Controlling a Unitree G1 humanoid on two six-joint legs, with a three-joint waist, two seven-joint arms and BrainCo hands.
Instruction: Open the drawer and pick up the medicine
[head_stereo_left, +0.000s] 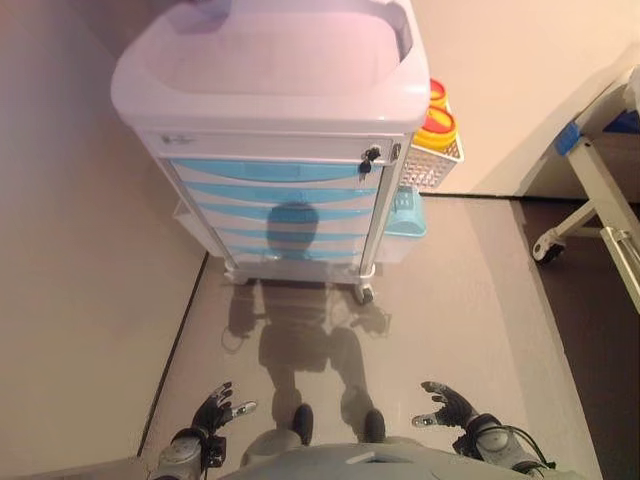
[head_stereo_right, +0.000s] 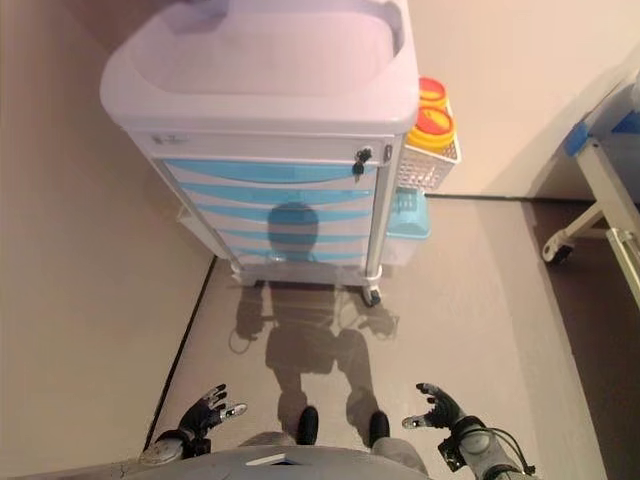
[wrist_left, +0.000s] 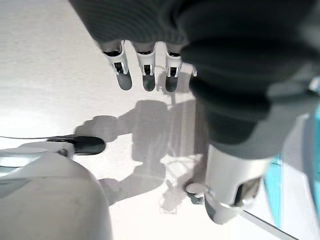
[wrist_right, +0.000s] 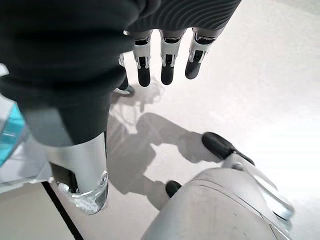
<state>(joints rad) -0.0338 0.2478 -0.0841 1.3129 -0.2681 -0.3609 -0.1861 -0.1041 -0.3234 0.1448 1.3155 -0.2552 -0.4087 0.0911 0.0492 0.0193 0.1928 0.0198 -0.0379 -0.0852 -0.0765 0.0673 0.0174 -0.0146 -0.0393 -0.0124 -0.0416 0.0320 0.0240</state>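
Though sought in every view, no medicine to be seen anywhere; presumably shut away, cannot tell in which drawer. All of the pale blue drawer fronts (head_stereo_left: 275, 172) closed flush in the white wheeled medical cart (head_stereo_left: 270, 90), stacked one under another, with a small dark key lock (head_stereo_left: 370, 155) at the right end of the white strip above the topmost. On top of the cart, a shallow white moulded tray surface (head_stereo_left: 270, 50) with a raised rim. Hung on the cart's right side, a white wire basket (head_stereo_left: 432, 165) holding yellow containers with red lids (head_stereo_left: 437, 125), and below that a light blue plastic bin (head_stereo_left: 405, 212). Cart standing on a grey-brown floor (head_stereo_left: 460, 300) against a beige wall (head_stereo_left: 520, 70), a black line running along the floor's left edge. At far right in both eye views, a white bed frame on a castor (head_stereo_left: 590, 200) with a blue fitting.

Left hand (head_stereo_left: 213, 408) and right hand (head_stereo_left: 447, 405) low near the bottom edge of the eye views, well apart from the cart, holding nothing. Only in the wrist views, from close: left hand's fingers (wrist_left: 145, 67) straight and relaxed over bare floor, right hand's fingers (wrist_right: 167, 62) likewise straight and spread, each thumb apart from its row; a sliver of blue at the edge of each.
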